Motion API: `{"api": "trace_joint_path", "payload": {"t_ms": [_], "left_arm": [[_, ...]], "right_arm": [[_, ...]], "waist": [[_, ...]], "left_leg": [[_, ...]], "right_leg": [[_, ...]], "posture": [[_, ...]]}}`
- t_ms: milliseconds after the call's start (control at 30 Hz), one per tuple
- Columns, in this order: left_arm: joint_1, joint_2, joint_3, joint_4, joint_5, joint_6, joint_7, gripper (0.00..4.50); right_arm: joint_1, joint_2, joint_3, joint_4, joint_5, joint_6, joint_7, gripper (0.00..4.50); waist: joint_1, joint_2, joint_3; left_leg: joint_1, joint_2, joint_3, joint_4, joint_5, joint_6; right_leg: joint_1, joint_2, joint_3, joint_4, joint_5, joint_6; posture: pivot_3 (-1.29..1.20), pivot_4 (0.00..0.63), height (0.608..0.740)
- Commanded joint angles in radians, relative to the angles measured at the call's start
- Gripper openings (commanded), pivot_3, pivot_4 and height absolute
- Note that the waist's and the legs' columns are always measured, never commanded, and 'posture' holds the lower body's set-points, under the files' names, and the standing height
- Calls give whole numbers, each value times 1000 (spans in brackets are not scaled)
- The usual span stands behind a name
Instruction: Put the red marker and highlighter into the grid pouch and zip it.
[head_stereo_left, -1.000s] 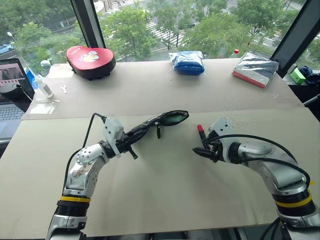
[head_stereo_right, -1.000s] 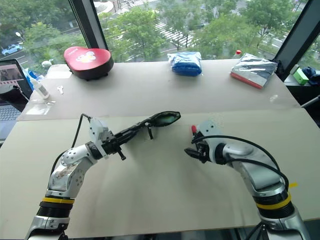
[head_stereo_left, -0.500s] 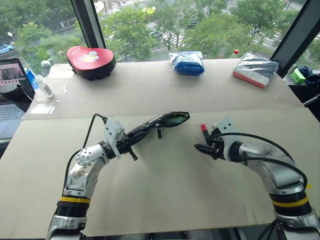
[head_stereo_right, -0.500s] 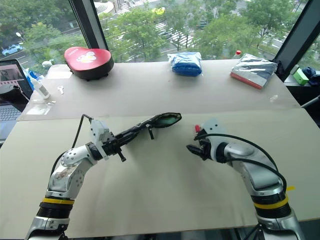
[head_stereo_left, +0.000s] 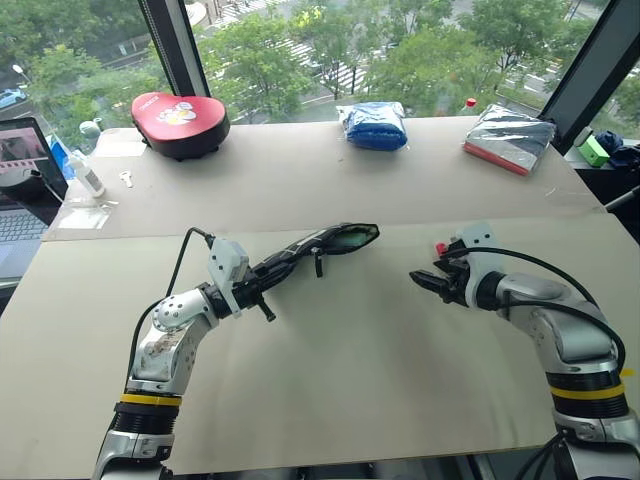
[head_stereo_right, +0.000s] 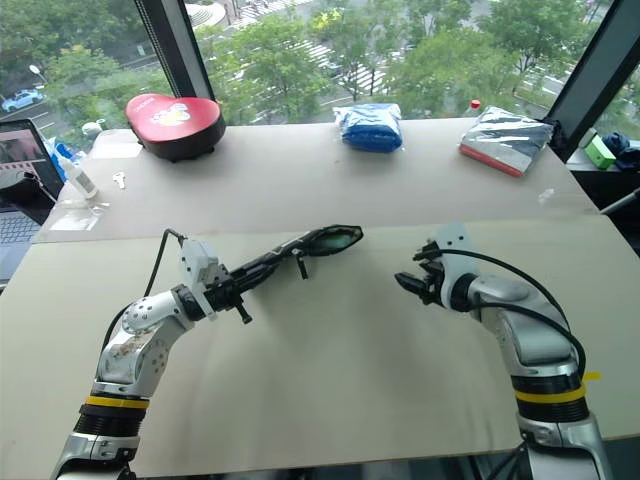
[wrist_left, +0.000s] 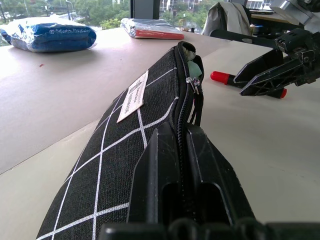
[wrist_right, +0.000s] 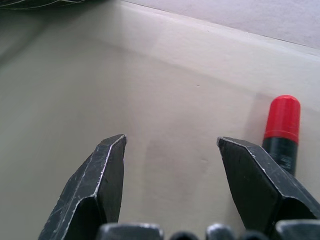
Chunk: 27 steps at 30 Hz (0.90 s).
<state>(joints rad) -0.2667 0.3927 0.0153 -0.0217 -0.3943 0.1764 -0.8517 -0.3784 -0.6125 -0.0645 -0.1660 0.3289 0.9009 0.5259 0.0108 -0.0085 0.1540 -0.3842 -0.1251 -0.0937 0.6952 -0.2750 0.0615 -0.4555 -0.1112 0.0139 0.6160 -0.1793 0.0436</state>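
I note the grid pouch (wrist_left: 125, 155): matt woven cloth. Red marker (wrist_right: 283, 127): glossy smooth plastic cap. Table (head_stereo_left: 330, 380): matt, smooth. Far silver packet (head_stereo_left: 511, 137): shiny crinkled foil.

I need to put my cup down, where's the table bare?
Bare: the near table below the pouch and both arms, and the far middle between the red case and the blue bag. Crowded: between the pouch and the right tool, by the marker.

One pouch (head_stereo_left: 318, 243), one marker (wrist_left: 221, 77), one blue bag (head_stereo_left: 374, 124), one silver packet (head_stereo_left: 510, 139), one red case (head_stereo_left: 180, 115), one bottle (head_stereo_left: 86, 172).
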Motion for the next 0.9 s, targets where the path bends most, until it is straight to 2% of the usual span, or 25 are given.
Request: {"api": "trace_joint_path", "payload": {"t_ms": [33, 133, 233, 500, 900], "left_arm": [[-1, 0, 21, -3, -15, -22, -5, 0], [7, -1, 23, 1, -14, -24, -8, 0], [15, -2, 24, 5, -11, -29, -11, 0], [11, -5, 26, 16, -10, -30, -10, 0], [13, -8, 30, 22, -12, -32, -5, 0]], "right_arm": [[-20, -53, -101, 120, -55, -153, -29, 3245], [-62, -43, -191, 215, -46, -255, -72, 3245], [-80, -65, -222, 284, -58, -282, -86, 3245], [-10, -66, -196, 276, -74, -260, -72, 3245], [-7, -16, -218, 259, -43, -242, -100, 3245]], "waist": [[3, 0, 0], [1, 0, 0], [-3, 0, 0], [-2, 0, 0], [-2, 0, 0]], "left_leg": [[0, 0, 0, 0, 0, 0], [0, -1, 1, 0, 0, 0], [1, 0, 3, 0, 0, 0], [1, 1, 4, 0, 0, 1], [2, 1, 8, 0, 0, 1]], "right_leg": [[0, 0, 0, 0, 0, 0], [0, -1, 0, 0, 0, 0], [0, 0, 1, 0, 0, 0], [0, 0, 3, 1, 0, 0], [0, 0, 5, 1, 0, 0]], "posture": [[0, 150, 740], [0, 150, 740], [0, 150, 740], [0, 150, 740], [0, 150, 740]]}}
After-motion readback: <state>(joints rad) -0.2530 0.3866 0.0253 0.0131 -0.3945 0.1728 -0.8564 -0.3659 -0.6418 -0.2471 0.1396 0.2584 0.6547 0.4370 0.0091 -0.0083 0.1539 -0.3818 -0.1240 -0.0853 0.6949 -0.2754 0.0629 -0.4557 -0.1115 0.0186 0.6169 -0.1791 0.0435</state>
